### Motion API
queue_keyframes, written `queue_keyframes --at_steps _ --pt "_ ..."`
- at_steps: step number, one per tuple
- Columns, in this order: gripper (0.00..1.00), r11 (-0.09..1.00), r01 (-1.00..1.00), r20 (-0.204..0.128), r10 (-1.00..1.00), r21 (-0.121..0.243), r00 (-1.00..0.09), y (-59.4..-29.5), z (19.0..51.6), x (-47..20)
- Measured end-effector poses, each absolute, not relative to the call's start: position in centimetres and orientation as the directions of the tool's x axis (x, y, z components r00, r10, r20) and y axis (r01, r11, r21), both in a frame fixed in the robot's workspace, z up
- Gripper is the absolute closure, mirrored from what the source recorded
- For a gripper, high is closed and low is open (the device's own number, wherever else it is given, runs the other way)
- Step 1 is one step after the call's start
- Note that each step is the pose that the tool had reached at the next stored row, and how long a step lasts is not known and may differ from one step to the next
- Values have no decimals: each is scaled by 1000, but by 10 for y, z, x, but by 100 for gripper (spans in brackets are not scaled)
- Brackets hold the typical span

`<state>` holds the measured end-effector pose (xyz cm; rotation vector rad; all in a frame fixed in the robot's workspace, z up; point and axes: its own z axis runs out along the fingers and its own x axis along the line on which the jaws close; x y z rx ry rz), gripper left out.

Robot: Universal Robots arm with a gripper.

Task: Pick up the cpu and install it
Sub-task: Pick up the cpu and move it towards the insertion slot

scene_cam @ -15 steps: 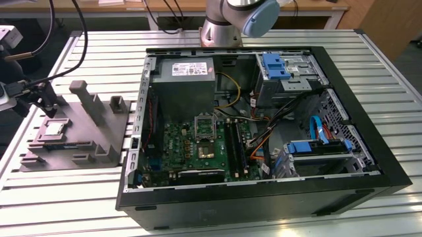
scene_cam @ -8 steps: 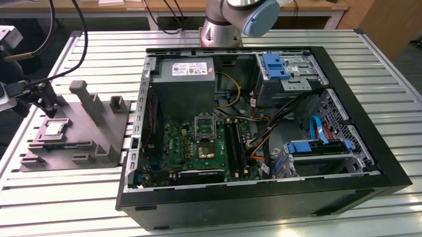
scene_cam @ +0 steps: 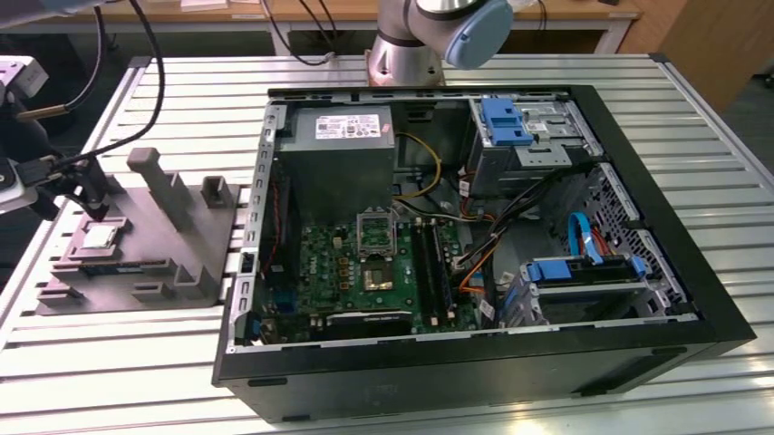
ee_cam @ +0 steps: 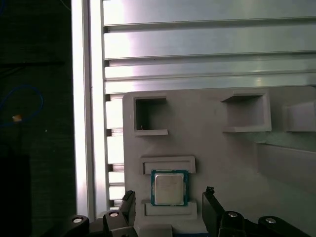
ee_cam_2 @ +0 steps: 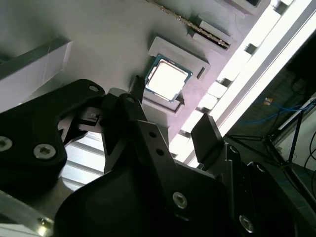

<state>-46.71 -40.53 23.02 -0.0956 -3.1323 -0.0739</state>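
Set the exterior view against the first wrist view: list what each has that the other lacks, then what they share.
Exterior view: the open computer case, its motherboard and the arm's base. First wrist view: the gripper open, its fingers flanking the cpu, and two empty tray pockets. Both: the cpu seated in the grey tray on the slatted table.

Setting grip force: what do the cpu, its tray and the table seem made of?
The cpu has a pale, satin metal-looking top that catches light, edged in greenish board. The tray looks like matte grey moulded plastic: uniform, no glare. The table seems brushed aluminium, with bright streaky reflections along its slats.
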Motion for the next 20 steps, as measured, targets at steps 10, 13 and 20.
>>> queue_keyframes --at_steps 10,13,20 --pt "35 997 68 8 67 47 -998 -409 212 -467" --pt "35 996 71 9 71 47 -997 -409 207 -466" --pt "35 996 76 8 76 47 -997 -409 198 -465"
